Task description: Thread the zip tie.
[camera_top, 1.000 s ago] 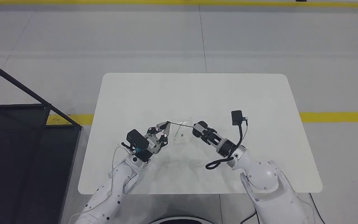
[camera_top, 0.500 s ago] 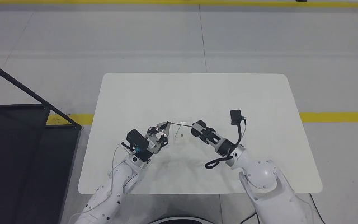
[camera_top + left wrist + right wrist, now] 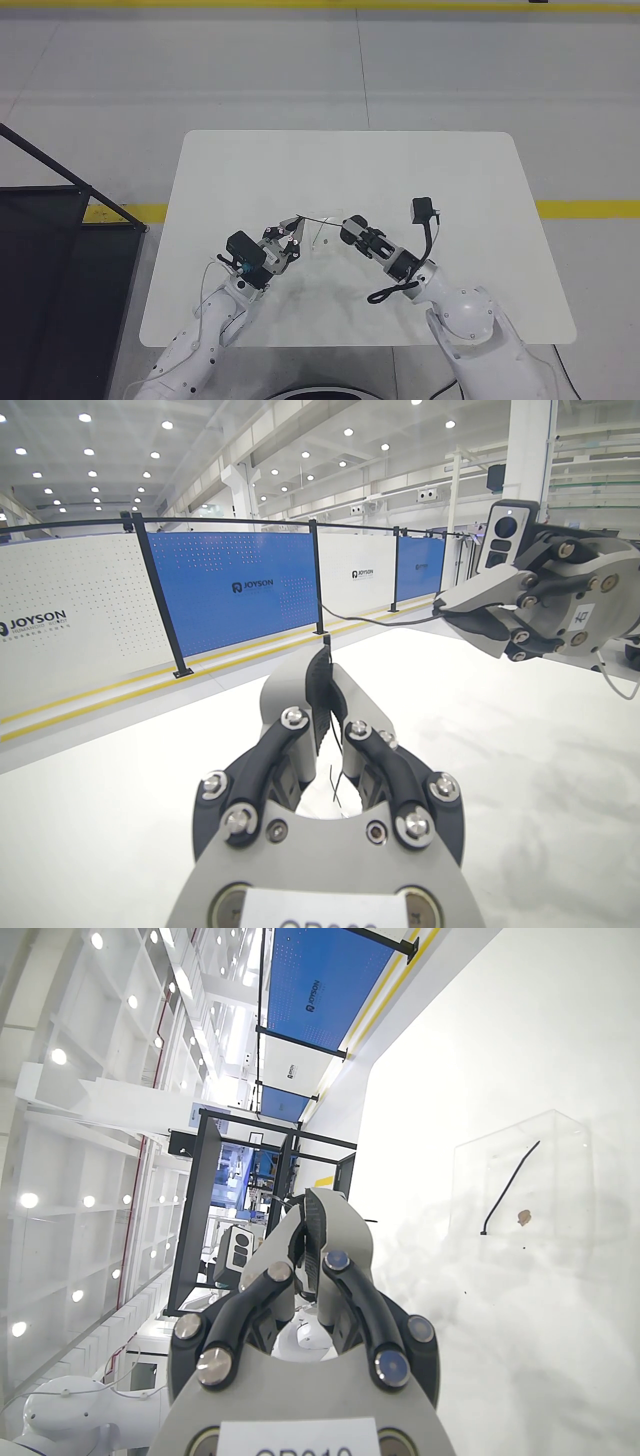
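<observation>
Surface: white table (image 3: pixel 450 180) with rounded corners, standing on a pale grey floor (image 3: pixel 300 70). A yellow line (image 3: pixel 590 208) crosses the floor on both sides of the table, and a black mesh screen (image 3: pixel 50 280) stands off the table's left edge. Room, from the left wrist view: a large hall with rows of ceiling lights, and a fence of blue and white perforated panels (image 3: pixel 225 590) on black posts just beyond the table. A clear box (image 3: pixel 570 1168) sits on the table past the right gripper (image 3: pixel 347 228); inside it lie a spare black tie (image 3: pixel 509 1185), aslant, and a small brown fleck (image 3: pixel 524 1217). Task item: the zip tie (image 3: pixel 320 221) is held off the table between the two grippers, over the near middle of the surface. Its long axis runs roughly across the table, left to right. One end is at the tip of the left gripper (image 3: pixel 293 225) and the other at the right gripper, with the right end slightly nearer the robot. In the left wrist view the strand (image 3: pixel 370 622) sags in a shallow curve. Left gripper (image 3: pixel 325 660): pads pressed together on the tie, a short black stub standing above the fingertips and a thin end hanging loose below them. Right gripper (image 3: pixel 450 610): fingers pinched closed on the far end of the strand. Its own wrist view shows the pads (image 3: pixel 315 1223) pressed together.
</observation>
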